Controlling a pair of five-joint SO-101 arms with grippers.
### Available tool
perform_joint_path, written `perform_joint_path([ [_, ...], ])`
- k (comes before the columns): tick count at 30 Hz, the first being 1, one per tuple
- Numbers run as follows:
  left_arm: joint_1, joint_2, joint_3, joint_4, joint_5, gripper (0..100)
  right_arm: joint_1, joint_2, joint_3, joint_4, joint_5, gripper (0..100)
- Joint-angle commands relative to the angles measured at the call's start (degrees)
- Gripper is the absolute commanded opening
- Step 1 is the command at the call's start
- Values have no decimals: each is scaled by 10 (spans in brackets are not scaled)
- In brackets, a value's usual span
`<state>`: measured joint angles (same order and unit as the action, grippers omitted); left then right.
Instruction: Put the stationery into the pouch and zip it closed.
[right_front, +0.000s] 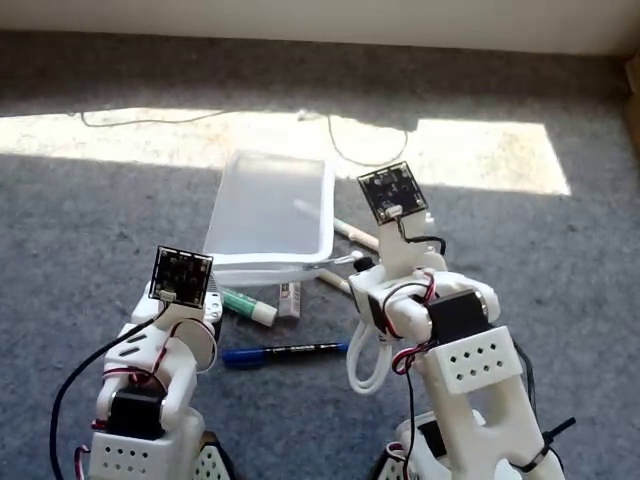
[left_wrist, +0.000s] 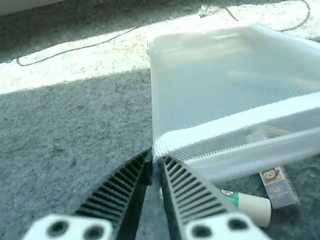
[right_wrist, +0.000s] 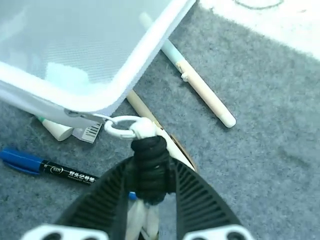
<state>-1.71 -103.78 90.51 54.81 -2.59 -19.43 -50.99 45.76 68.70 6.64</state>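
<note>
The pouch (right_front: 265, 205), a translucent white mesh one, is held with its near edge raised near the middle of the grey carpet (right_front: 90, 220), its far end reaching into the sunlit band that crosses the carpet's far part. The left gripper (left_wrist: 154, 162) is pinched on the pouch's near corner. At the opposite near corner, the right gripper (right_wrist: 150, 167) is clamped around a black knot (right_wrist: 149, 147) tied to the white ring (right_wrist: 122, 126) of the zip pull. The stationery is outside the pouch. A green-and-white stick (right_front: 248, 305) and a small eraser (right_front: 290, 298) lie just beside its near edge, and a blue marker (right_front: 285, 352) lies nearer the arms. A cream pen (right_wrist: 200, 87) and a wooden pencil (right_wrist: 145, 112) are partly tucked under the pouch's side. A thin cable (right_front: 360, 150) trails over the sunlit strip.
</note>
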Motion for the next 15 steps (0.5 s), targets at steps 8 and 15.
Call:
perform_joint_path([
  [8, -11, -7, -25, 4, 4, 200, -27, -21, -42, 15, 3, 5],
  [15, -15, -7, -17, 0, 59, 286, -50, -67, -54, 44, 3, 5],
])
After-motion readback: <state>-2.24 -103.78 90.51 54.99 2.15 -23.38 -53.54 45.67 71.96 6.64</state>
